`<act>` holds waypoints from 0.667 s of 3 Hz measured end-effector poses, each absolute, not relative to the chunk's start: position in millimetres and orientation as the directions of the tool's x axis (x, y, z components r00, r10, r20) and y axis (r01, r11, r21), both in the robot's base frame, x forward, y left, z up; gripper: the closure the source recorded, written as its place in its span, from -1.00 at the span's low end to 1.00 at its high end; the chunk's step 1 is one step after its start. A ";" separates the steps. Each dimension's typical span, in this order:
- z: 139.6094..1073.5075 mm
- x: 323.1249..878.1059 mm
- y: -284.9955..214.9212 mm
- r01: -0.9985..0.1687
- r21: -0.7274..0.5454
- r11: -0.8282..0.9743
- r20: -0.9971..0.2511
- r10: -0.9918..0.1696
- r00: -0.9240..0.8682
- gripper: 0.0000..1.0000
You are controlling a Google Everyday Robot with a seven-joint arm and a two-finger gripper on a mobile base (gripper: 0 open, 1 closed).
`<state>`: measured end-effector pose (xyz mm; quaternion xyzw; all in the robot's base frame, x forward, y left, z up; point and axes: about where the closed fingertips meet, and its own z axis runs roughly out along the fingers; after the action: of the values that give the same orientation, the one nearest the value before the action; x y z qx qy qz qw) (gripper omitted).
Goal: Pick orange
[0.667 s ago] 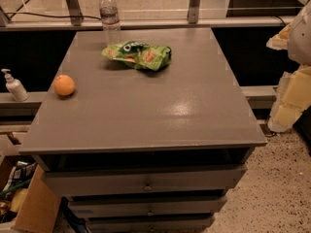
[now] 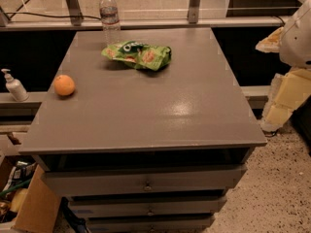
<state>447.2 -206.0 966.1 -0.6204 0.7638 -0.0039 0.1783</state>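
The orange [image 2: 64,85] is a small round fruit lying near the left edge of the grey cabinet top [image 2: 146,115]. My gripper [image 2: 285,97] shows as cream-coloured parts under a white arm housing at the right edge of the camera view. It is off the cabinet's right side, far from the orange and holding nothing that I can see.
A green snack bag [image 2: 138,55] lies at the back middle of the top. A clear water bottle [image 2: 110,14] stands behind it at the back edge. A soap pump bottle [image 2: 13,86] stands on a ledge left of the cabinet. A cardboard box [image 2: 22,205] sits on the floor at lower left.
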 end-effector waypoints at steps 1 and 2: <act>940.5 467.6 -173.4 -0.972 -0.167 0.167 -0.412 -0.907 -0.086 -1.00; 920.3 477.4 -123.0 -0.989 -0.118 0.091 -0.574 -0.819 -0.007 -1.00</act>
<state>477.4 -123.0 920.3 -0.6543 0.6906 0.1625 0.2620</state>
